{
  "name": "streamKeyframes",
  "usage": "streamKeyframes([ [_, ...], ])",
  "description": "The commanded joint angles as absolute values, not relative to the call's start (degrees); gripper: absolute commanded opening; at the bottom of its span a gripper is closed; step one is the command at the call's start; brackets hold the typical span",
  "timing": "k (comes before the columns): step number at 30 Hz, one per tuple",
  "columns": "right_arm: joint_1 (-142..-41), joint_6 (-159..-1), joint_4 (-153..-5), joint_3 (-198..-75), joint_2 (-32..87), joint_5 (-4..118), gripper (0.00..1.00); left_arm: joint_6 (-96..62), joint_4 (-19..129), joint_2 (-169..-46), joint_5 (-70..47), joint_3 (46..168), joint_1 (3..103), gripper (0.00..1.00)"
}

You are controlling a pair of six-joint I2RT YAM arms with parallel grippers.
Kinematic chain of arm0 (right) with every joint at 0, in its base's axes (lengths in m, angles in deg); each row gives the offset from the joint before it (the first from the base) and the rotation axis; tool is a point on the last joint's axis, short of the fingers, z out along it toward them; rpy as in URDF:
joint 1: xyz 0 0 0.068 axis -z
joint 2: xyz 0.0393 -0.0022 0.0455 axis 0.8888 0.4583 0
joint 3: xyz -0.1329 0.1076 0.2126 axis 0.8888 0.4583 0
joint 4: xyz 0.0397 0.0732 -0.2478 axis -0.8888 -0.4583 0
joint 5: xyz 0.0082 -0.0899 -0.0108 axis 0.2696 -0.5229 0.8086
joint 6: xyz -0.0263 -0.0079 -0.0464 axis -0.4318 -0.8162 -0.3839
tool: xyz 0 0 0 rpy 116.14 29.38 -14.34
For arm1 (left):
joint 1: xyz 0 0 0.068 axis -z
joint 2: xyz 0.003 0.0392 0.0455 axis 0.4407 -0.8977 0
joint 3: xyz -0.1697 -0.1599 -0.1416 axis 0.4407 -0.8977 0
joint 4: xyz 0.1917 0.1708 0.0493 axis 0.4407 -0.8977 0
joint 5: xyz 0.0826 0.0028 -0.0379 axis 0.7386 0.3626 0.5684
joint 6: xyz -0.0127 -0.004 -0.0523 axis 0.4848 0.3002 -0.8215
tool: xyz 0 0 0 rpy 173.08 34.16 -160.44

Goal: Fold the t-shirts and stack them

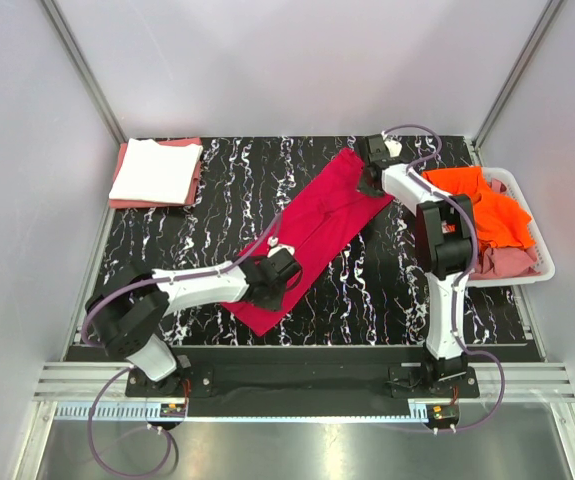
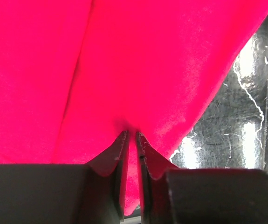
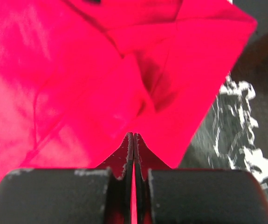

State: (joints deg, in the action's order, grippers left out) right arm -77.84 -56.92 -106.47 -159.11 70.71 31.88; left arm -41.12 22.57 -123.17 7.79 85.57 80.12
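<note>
The crimson-red t-shirt (image 1: pixel 317 225) lies stretched diagonally across the black marbled table, folded lengthwise. My left gripper (image 1: pixel 279 268) is shut on its near-left end; red cloth (image 2: pixel 124 70) fills the left wrist view and sits pinched between the fingers (image 2: pixel 120 154). My right gripper (image 1: pixel 372 178) is shut on its far-right end; the right wrist view shows creased red cloth (image 3: pixel 101 79) with a thin fold between the closed fingers (image 3: pixel 127 154). A folded white t-shirt (image 1: pixel 155 168) lies on a folded salmon-pink one (image 1: pixel 195 172) at the far left. Orange t-shirts (image 1: pixel 487 205) lie in the basket.
The white perforated basket (image 1: pixel 539 240) stands at the right edge of the table, beside the right arm, with orange and dusty-pink cloth (image 1: pixel 512 262) in it. Grey walls close in the table on three sides. Black marbled surface (image 1: pixel 387 290) shows around the red shirt.
</note>
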Motion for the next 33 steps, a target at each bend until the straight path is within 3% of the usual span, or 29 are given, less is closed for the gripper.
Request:
streamKeyframes([
  [1, -76.6, -56.3, -106.0, -165.0, 75.2, 29.4, 0.00, -42.0, 27.5, -123.1, 5.2, 85.1, 81.4, 0.15],
  [13, -72.8, -63.0, -108.9, -178.0, 87.3, 34.3, 0.00, -50.4, 33.5, -123.1, 2.6, 83.8, 88.3, 0.13],
  [23, -72.3, -68.4, -112.5, -202.1, 100.2, 46.5, 0.01, -49.8, 37.6, -126.7, -2.9, 94.2, 91.2, 0.21],
  [29, -72.3, -67.8, -114.8, -202.4, 93.8, 49.2, 0.08, -40.6, 24.5, -124.4, -1.0, 104.9, 87.7, 0.27],
  [33, -72.2, -65.7, -116.4, -197.9, 82.8, 54.1, 0.17, -37.3, 23.3, -117.6, 2.0, 97.6, 78.9, 0.26],
])
